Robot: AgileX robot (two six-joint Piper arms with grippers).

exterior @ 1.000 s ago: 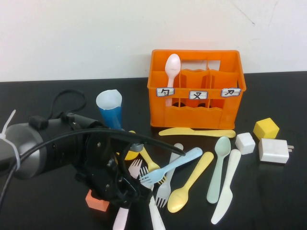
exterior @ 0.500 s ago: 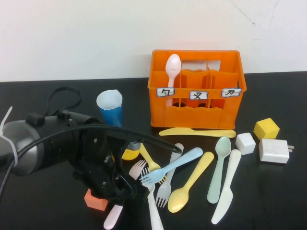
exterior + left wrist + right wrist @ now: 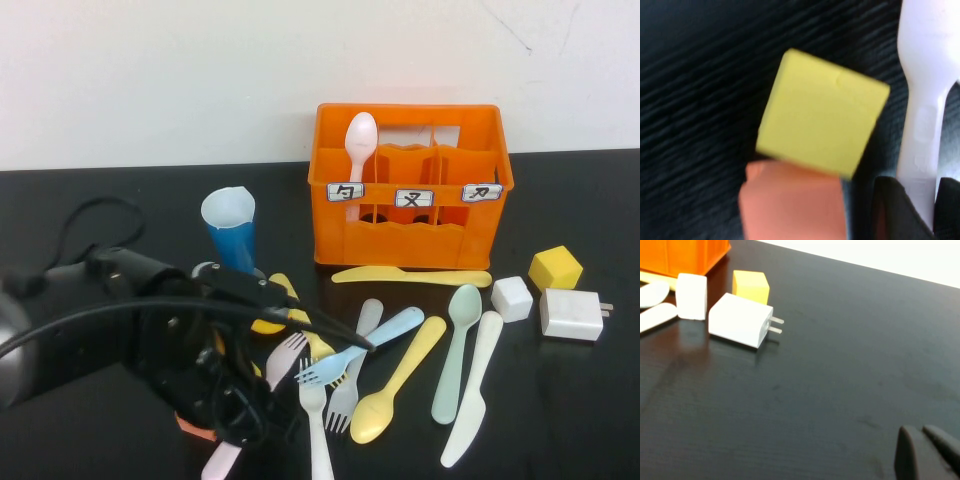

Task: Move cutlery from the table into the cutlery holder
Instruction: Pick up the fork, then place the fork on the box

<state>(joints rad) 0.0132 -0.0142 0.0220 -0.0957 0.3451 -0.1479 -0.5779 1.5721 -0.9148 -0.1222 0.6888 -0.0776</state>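
Now | left gripper (image 3: 235, 425) near front edge, clamped on pink fork (image 3: 262, 395) | right gripper (image 3: 925, 452) fingers together, parked right.

The orange cutlery holder (image 3: 412, 190) stood upright at the back of the black surface (image 3: 560, 400), a pink spoon (image 3: 359, 150) upright in its left compartment. In front lay a yellow knife (image 3: 410, 276), mint spoon (image 3: 457, 350), white knife (image 3: 472, 388), yellow spoon (image 3: 396, 382), blue fork (image 3: 357, 346) and white fork (image 3: 316, 430)
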